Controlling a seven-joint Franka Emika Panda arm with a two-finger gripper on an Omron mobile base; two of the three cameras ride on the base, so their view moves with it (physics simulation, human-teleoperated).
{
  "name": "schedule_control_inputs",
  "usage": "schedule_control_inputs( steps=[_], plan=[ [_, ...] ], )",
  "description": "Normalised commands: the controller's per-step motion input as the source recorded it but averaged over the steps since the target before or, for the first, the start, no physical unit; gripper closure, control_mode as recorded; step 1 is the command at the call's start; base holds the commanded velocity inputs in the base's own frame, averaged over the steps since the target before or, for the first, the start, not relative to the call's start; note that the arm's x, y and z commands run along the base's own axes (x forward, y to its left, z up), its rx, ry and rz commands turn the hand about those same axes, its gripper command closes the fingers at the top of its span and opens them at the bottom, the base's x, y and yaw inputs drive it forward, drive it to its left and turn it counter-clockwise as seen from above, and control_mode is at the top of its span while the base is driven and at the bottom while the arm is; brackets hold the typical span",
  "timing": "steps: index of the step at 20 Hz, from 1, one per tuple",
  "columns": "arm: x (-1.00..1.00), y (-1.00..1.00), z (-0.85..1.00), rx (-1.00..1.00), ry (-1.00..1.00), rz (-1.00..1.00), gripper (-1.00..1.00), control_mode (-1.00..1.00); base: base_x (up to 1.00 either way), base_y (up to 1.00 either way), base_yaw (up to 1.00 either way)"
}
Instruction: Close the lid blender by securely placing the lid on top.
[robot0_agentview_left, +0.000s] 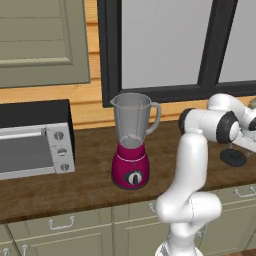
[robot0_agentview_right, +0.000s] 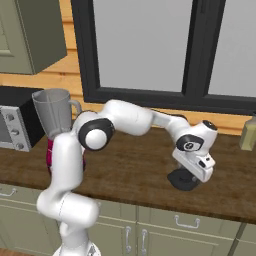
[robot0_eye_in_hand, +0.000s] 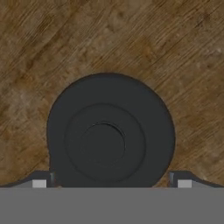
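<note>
Here's the lid (robot0_eye_in_hand: 110, 133), a small black disc lying flat on the wooden counter (robot0_eye_in_hand: 131, 35), dead centre in the lower half of the hand view. The gripper (robot0_eye_in_hand: 111, 183) hangs straight over it, fingers spread wide, one tip at each side of the rim, nothing clamped. I'd judge it light, stiff and a bit slick; the raised knob in the middle looks the surest hold. The blender (robot0_agentview_left: 132, 142) stands mid-frame in the left base view, jar open, well apart from the lid (robot0_agentview_left: 233, 157) at the right edge. A toaster oven (robot0_agentview_left: 35, 145) sits further left; bare counter lies between lid and blender.
</note>
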Motion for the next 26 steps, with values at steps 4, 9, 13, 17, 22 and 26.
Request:
schedule_control_inputs(
  steps=[4,9,13,17,22,26],
  plan=[
    [0.16,0.0,-0.35,-0.02,0.1,0.0,-1.0,-1.0,0.0,0.0,0.0],
    [0.39,0.07,-0.23,-0.05,0.11,0.0,-1.0,-1.0,0.0,0.0,0.0],
    [0.24,0.03,-0.43,-0.08,0.21,0.0,-1.0,-1.0,0.0,0.0,0.0],
    [-0.09,0.07,-0.37,-0.07,0.21,0.0,-1.0,-1.0,0.0,0.0,0.0],
    [-0.07,0.07,-0.05,-0.01,0.04,0.0,-1.0,-1.0,0.0,0.0,0.0],
    [-0.22,0.24,0.0,0.0,-0.02,0.0,-1.0,-1.0,0.0,0.0,0.0]
  ],
)
